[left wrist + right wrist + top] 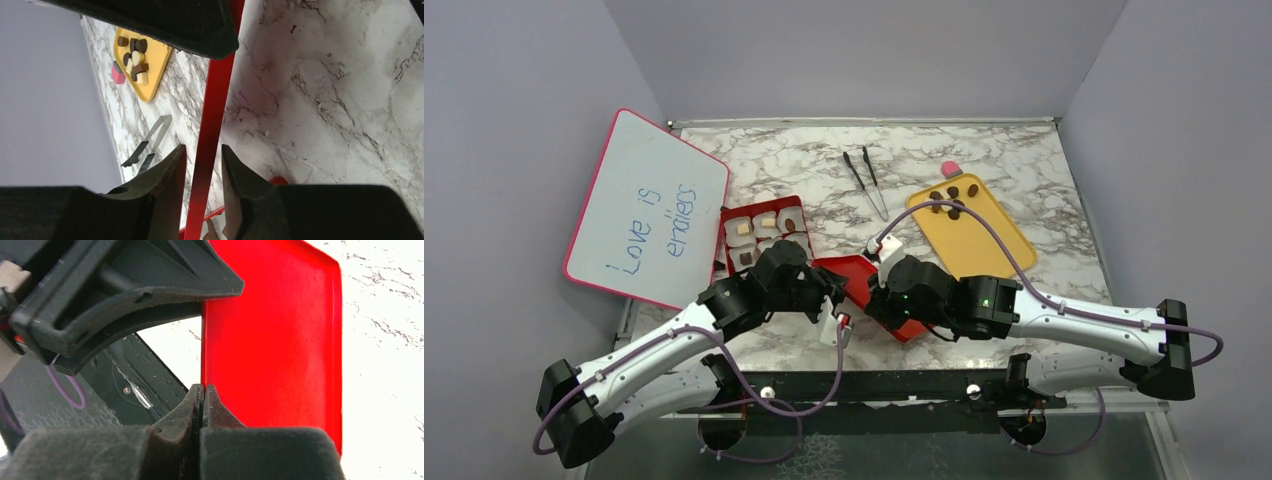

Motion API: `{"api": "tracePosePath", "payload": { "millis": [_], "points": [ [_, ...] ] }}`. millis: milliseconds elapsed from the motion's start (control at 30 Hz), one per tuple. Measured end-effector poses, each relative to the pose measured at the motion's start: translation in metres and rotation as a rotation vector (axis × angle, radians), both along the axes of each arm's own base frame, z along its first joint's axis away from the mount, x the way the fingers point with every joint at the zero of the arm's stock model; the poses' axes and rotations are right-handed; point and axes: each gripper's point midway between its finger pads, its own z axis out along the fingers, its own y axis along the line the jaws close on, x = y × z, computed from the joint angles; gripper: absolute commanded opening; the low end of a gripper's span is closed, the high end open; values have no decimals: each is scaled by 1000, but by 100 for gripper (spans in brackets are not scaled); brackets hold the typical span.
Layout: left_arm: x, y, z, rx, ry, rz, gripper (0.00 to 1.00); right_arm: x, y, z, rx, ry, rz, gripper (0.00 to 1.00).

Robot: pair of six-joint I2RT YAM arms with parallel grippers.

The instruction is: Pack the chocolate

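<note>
Chocolate (952,200): mostly loose, bunched at the far end of the yellow tray (984,250); a few pieces lie in white paper cups (766,222) inside the red box (762,204). Packing looks unfinished.
Surface (824,160): marble, and it looks hard and slick; anything dropped on it would probably slide.
Yellow tray: behind the right arm and well apart from the box. Each piece faces a long carry, so one could drop on the way.
Red lid (856,277): held up between both arms, just beside the box. Only one grip is firm, so it could pivot or slip free and fall onto the filled cups.
Red box: open, with the left arm close over its near edge; a swing of that arm could knock it or tip the cups.
Right pincer (202,388): pressed together on the lid's edge, a thin bite.
Left pincer (202,152): apart, astride the lid's rim with a gap on either side; closing off-centre could twist the lid.
Tongs (866,182): lying beyond the lid, in no grip.
</note>
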Motion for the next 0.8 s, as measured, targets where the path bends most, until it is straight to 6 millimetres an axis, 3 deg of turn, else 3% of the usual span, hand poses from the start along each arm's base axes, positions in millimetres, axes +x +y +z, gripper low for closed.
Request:
{"api": "tracePosePath", "payload": {
  "millis": [233,300,600,733,800],
  "points": [
    [2,-4,-5,15,43,14,16,3,-1,1,-1,-10,-13,2],
    [2,-4,-6,19,64,24,11,5,-3,4,6,-21,-27,8],
    [2,-13,7,-54,176,93,5,19,-16,44,128,-94,-137,55],
    [0,-20,20,-165,264,148,1,29,-26,85,243,-156,-202,86],
    [-1,-24,27,-223,308,171,1,32,-31,110,312,-190,-225,94]
  ]
}}
